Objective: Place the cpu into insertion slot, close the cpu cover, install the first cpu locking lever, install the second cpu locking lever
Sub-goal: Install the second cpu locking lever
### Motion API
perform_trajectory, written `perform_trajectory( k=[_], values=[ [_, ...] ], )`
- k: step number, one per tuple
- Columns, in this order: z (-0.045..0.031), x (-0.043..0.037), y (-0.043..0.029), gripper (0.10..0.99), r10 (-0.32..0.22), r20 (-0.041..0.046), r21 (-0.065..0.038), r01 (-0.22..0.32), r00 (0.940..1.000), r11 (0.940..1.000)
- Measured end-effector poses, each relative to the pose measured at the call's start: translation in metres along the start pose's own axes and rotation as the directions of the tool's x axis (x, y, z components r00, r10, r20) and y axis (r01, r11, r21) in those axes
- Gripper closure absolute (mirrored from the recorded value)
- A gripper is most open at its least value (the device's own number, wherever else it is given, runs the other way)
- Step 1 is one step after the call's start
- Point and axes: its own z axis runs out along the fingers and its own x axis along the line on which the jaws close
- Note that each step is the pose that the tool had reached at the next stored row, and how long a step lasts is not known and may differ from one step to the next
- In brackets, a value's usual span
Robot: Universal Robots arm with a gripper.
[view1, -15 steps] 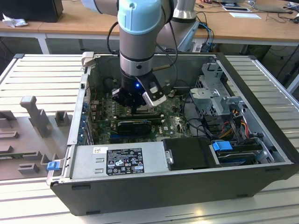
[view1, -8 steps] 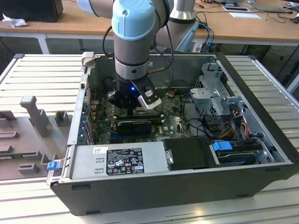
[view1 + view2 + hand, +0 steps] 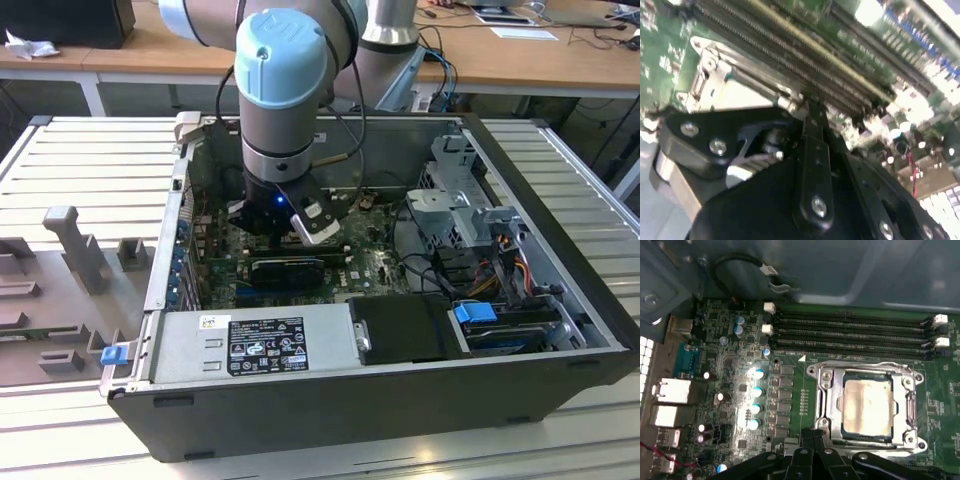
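Gripper (image 3: pixel 812 460) — grip unclear — hovers at the cpu cover's (image 3: pixel 867 371) edge, cpu (image 3: pixel 867 405) seated.

Even room light falls on the open computer case (image 3: pixel 560 330) in the exterior view, its inside shadowed. The second wrist view is blurred, with white glare beside the memory slots (image 3: pixel 805 55). In the first wrist view, capacitors (image 3: pixel 756 390) near the cpu (image 3: pixel 867 407) gleam.

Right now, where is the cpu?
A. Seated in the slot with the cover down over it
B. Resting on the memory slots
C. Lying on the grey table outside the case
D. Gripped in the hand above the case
A: in the first wrist view the cpu lies in the slot, framed by the lowered cover.
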Motion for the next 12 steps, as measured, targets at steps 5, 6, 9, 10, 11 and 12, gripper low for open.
perform_trajectory(
  k=[5,6,9,10,11,12],
  values=[
    [-0.0019,-0.0001,0.0005,0.980,0.000,0.0014,-0.015,0.000,1.0000,0.9999],
    [-0.0035,0.0000,0.0007,0.980,0.000,0.0009,-0.014,0.000,1.0000,0.9999],
    [-0.0114,0.0000,0.0025,0.980,0.000,0.0009,-0.014,0.000,1.0000,0.9999],
    [-0.0165,0.0000,0.0036,0.980,0.000,0.0008,-0.013,0.000,1.0000,0.9999],
    [-0.0194,0.0000,0.0043,0.980,0.000,0.0008,-0.013,0.000,1.0000,0.9999],
    [-0.0197,0.0000,0.0044,0.980,0.000,0.0010,-0.013,0.000,1.0000,0.9999]
  ],
)
